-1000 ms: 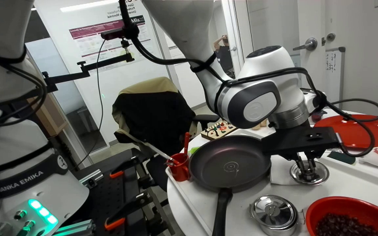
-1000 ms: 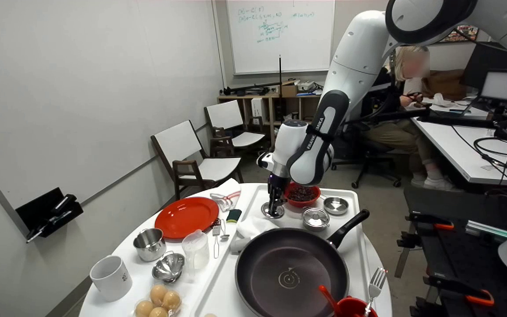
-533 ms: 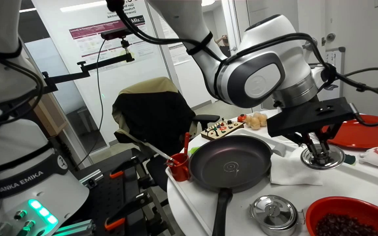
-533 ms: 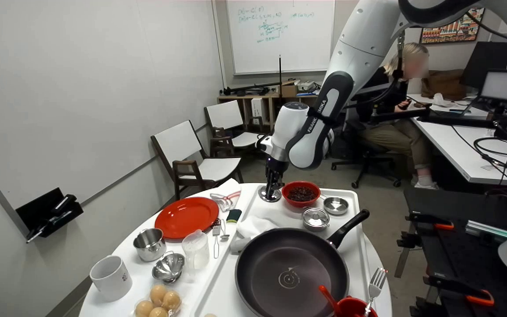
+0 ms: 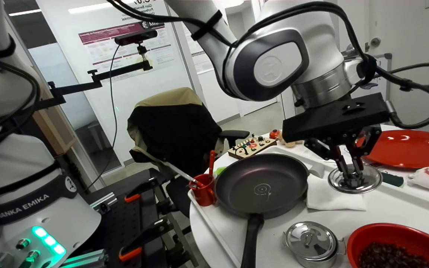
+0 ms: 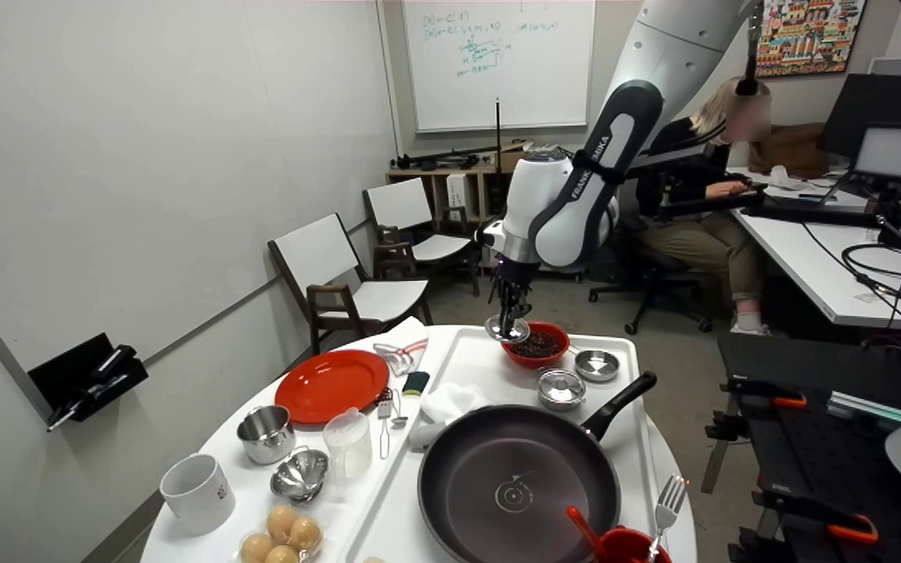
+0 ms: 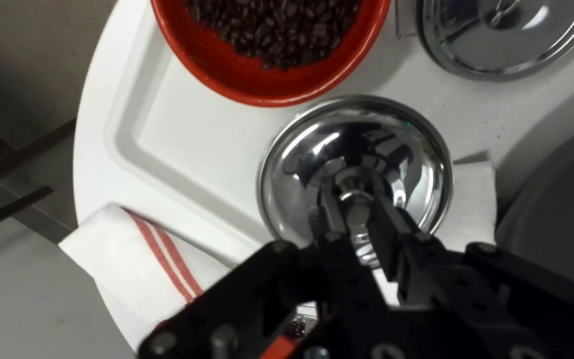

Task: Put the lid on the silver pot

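Observation:
My gripper (image 7: pixel 356 194) is shut on the knob of a shiny silver lid (image 7: pixel 292 154). In both exterior views the lid (image 5: pixel 371 180) (image 6: pixel 496 329) hangs nearly level above the white tray. A small round silver pot (image 6: pixel 561 397) with a lid on it stands in front of the red bowl. It also shows in the other views (image 5: pixel 317 260) (image 7: pixel 506 70). A small open silver pan (image 6: pixel 596 365) stands beside it, right of the bowl. Another open silver pot (image 6: pixel 263 438) stands on the table left of the tray.
A red bowl (image 5: pixel 404 232) of dark beans stands close to the lid. The black skillet (image 5: pixel 261 186) fills much of the tray, with its handle sticking out. A white cloth (image 5: pixel 333 195), red plate (image 6: pixel 333 385) and striped towel (image 7: pixel 132 259) lie nearby. A red cup (image 5: pixel 204 191) holds utensils.
The gripper has lifted the lid up off the tray. In the last half second it has carried it sideways, in front of the red bowl in an exterior view. The pots have not moved.

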